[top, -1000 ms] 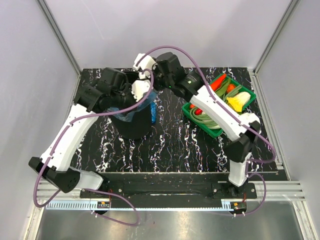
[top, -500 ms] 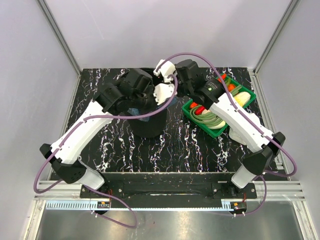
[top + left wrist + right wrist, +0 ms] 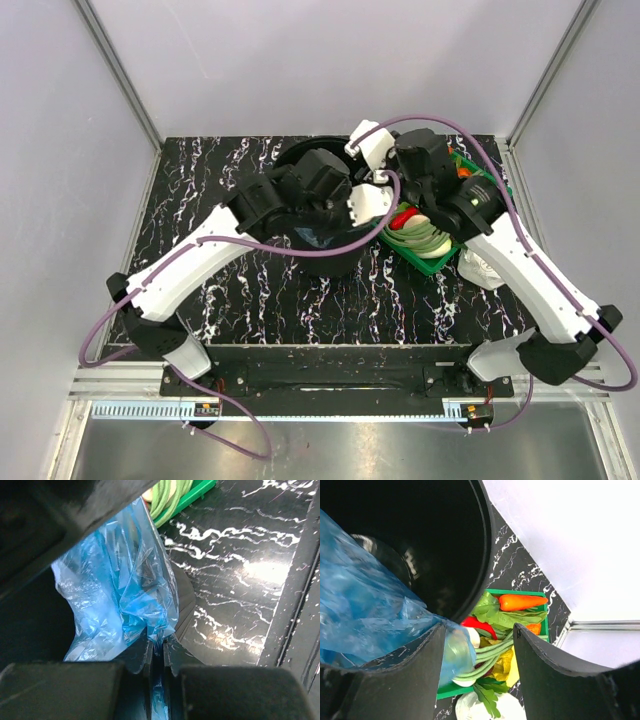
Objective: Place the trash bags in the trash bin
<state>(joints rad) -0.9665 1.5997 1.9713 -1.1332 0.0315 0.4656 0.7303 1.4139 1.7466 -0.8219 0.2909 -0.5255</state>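
The trash bin (image 3: 296, 152) is a tall black cylinder at mid-table, largely covered by both arms; its dark inside fills the upper left of the right wrist view (image 3: 435, 535). A wrinkly blue trash bag (image 3: 117, 592) hangs over its rim. My left gripper (image 3: 157, 652) is shut on a fold of that bag beside the bin's outer wall. My right gripper (image 3: 479, 630) is open at the bin's rim, above the tray. Blue film (image 3: 365, 610) lies across its left finger (image 3: 405, 680). From above the bag is almost fully hidden.
A green tray (image 3: 437, 262) of vegetables sits just right of the bin, with a carrot (image 3: 520, 601) and green stalks (image 3: 170, 492). A white plastic lump (image 3: 486, 268) lies by the tray's near end. The marbled black table (image 3: 235, 580) ends at metal rails.
Both arms have swung to the right over the last second. The bin with the blue bag has shifted right with them, up against the green tray. Both grippers keep the same opening.
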